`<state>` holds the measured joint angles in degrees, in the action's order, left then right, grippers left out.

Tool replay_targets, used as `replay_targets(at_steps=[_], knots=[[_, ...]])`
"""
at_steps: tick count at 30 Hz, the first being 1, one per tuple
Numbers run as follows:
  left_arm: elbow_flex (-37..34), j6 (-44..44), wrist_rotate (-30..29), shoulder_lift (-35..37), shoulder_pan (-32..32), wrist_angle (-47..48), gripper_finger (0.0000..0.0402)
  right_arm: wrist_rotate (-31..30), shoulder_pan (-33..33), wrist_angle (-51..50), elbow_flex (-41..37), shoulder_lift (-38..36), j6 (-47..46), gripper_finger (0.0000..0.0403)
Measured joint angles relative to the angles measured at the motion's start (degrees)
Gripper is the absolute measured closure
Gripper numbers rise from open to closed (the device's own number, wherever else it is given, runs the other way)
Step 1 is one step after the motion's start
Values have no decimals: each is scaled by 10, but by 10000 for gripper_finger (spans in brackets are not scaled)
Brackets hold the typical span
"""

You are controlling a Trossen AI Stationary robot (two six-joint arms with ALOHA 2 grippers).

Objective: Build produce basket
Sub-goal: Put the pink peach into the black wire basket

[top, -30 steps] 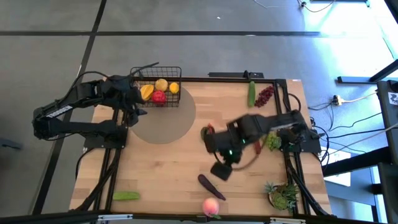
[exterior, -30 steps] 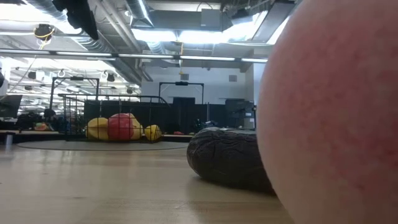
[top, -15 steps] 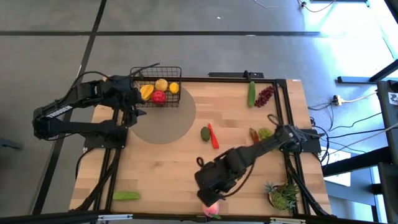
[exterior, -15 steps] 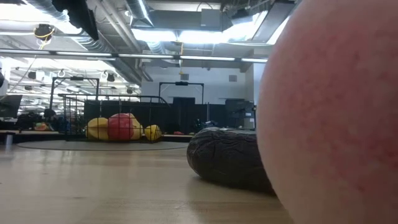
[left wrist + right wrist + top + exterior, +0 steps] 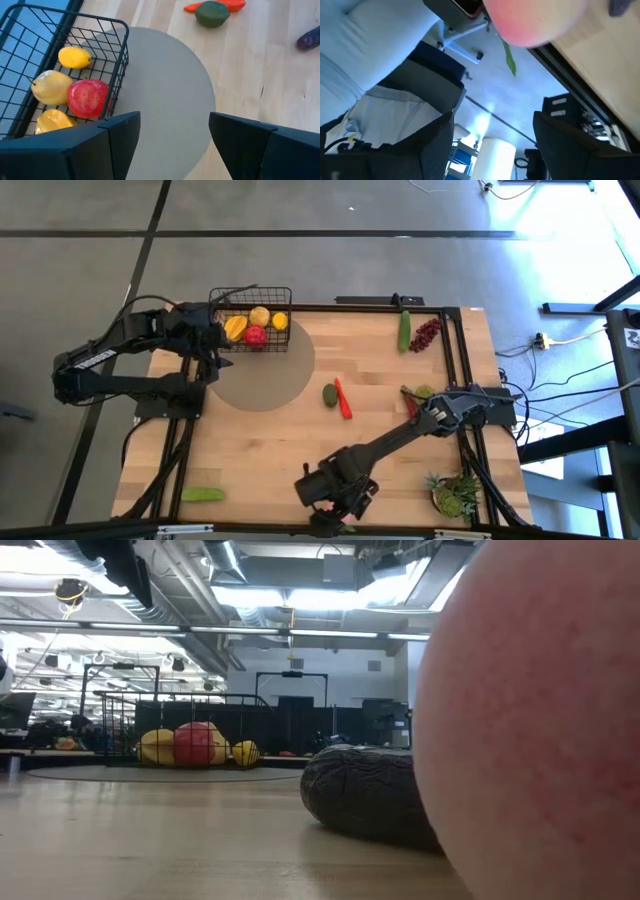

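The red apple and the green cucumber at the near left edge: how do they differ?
The red apple is round and sits inside the basket among yellow fruit; the green cucumber is long and lies alone on the bare table. The apple is at the far left corner, the cucumber at the near left. Neither is held.

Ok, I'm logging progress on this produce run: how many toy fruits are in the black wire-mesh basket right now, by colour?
Yellow toy lemon: 1
Yellow toy pear: 1
Red toy apple: 1
Orange-yellow toy star fruit: 1
Total: 4, all inside the black wire-mesh basket.
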<state>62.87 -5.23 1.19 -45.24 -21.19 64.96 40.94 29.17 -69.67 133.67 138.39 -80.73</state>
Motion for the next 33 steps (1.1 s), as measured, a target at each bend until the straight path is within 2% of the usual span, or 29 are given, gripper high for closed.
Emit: replay_targets(at_steps=[10, 22, 33], knots=[[0, 0, 0, 0, 0, 1, 177, -3, 2, 8, 0, 33, -1, 141], [0, 0, 0, 0, 0, 1, 177, -44, 6, 6, 0, 35, -3, 141], [0, 0, 0, 0, 0, 1, 177, -44, 23, 7, 0, 35, -4, 141]])
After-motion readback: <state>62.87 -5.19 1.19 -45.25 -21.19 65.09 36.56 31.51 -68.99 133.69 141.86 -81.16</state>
